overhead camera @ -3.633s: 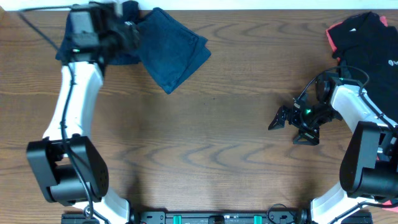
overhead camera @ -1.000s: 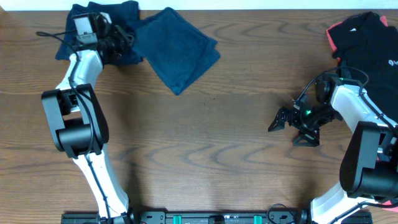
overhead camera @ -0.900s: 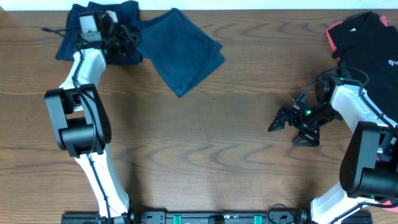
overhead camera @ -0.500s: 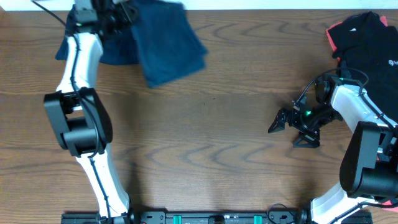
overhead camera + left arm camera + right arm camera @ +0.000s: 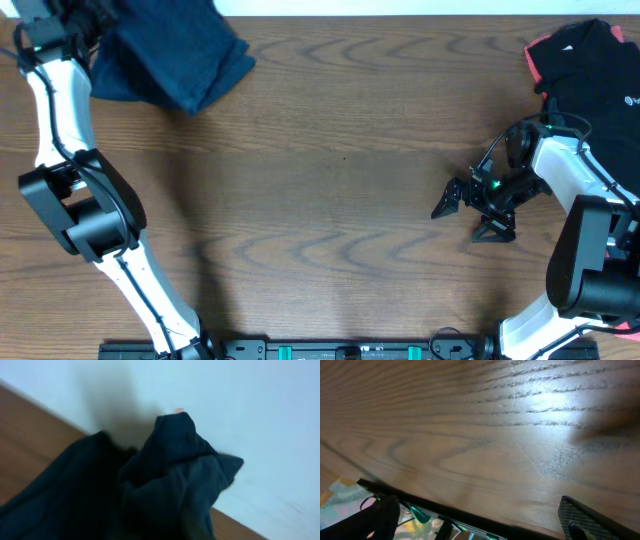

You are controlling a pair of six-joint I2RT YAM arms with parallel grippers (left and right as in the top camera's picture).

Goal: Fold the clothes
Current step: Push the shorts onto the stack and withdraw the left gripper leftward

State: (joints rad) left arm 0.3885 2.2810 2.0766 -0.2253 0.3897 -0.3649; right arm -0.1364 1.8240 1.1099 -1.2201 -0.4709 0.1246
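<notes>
Navy cloth hangs bunched over the far left corner of the bench, part draped back on the bench edge. The left end effector is up at that corner. Its fingers are buried in fabric in the wrist view, but the cloth rises to a pinched peak there, so I judge it is grasping the navy cloth.

The right end effector is released, fingers spread wide, low over bare wood near the right edge. A black garment with pink trim is heaped at the far right corner, untouched.

Handling: the cloth looks light, limp and thick like a towel. It won't hold shape and sags wherever unsupported; slip risk is low. A mid-bunch hold leaves it wadded. Better to take two adjacent corners or one hem edge, one per arm, and spread it flat before creasing.
</notes>
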